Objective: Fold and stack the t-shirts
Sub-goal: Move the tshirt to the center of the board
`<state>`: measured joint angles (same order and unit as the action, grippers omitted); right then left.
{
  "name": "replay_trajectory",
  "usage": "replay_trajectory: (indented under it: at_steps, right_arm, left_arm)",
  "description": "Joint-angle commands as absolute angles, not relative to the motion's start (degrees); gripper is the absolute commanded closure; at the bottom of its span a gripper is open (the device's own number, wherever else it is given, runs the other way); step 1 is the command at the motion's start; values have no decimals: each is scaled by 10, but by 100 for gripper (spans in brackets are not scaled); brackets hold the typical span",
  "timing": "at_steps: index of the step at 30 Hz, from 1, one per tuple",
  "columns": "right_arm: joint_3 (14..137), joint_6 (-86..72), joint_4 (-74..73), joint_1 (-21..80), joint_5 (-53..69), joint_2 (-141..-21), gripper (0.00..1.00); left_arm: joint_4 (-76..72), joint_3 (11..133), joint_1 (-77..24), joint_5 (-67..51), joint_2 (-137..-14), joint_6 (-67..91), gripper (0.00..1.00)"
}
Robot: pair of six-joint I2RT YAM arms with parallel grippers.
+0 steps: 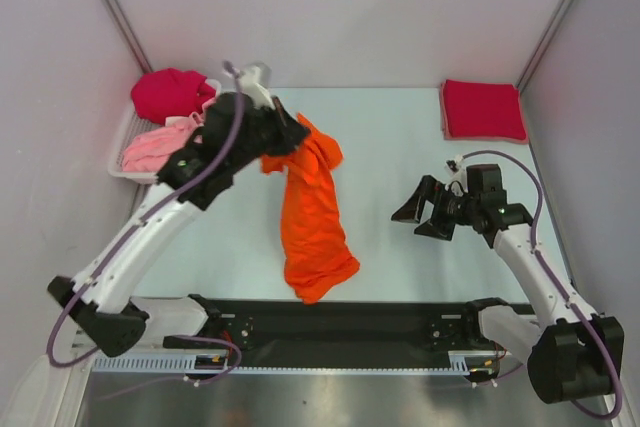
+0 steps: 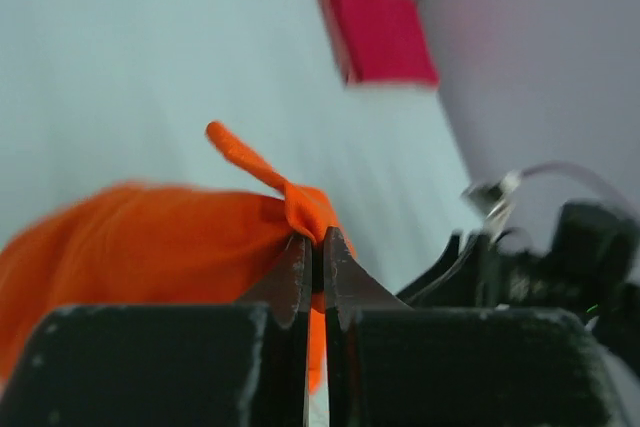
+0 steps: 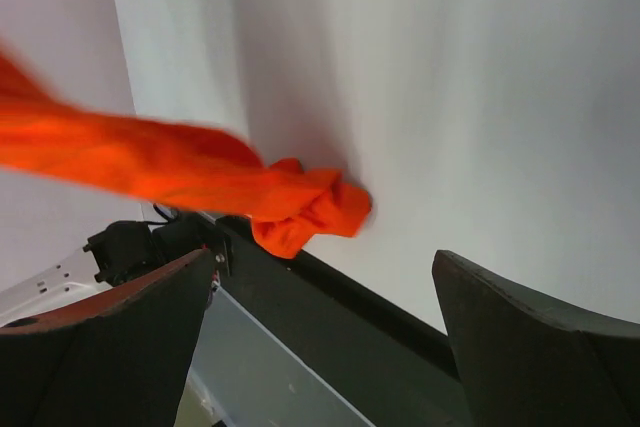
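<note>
One orange t-shirt (image 1: 312,215) hangs crumpled from my left end effector (image 2: 315,247), which pinches a twisted fold; its tail rests mid-scene on the tabletop (image 1: 400,157). My right end effector (image 1: 428,209), spread wide and empty, should probably take the lower hem so we can lay the cloth flat before folding.
</note>
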<state>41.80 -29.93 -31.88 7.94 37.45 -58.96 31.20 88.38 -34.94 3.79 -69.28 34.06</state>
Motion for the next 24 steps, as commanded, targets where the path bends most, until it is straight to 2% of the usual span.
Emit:
replay_trajectory:
  at_steps: [1,5,8,11,13,16,21,24]
  right_arm:
    - [420,-286,-342,85,366,-559,0]
    - [408,-280,-351,104,354,-544,1]
    - [392,-297,-337,149,338,-543,4]
    - [365,-327,-288,201,326,-571,11]
    - [358,-335,-253,228,314,-592,12]
    - [373,-345,-195,265,307,-642,9]
    - [460,-363,-65,314,368,-722,0]
    - [514,-348,-47,311,381,-754,0]
  left_arm:
    - [314,836,-398,10,-702,357,100]
    - [385,793,-403,25,-719,350,99]
    - [387,768,-404,36,-706,333,99]
    - [383,752,-397,38,-690,328,98]
    - [383,748,-393,26,-684,326,98]
    - [383,738,-390,18,-672,322,98]
    - [388,728,-384,5,-658,315,97]
    - [383,729,-380,-12,-650,307,97]
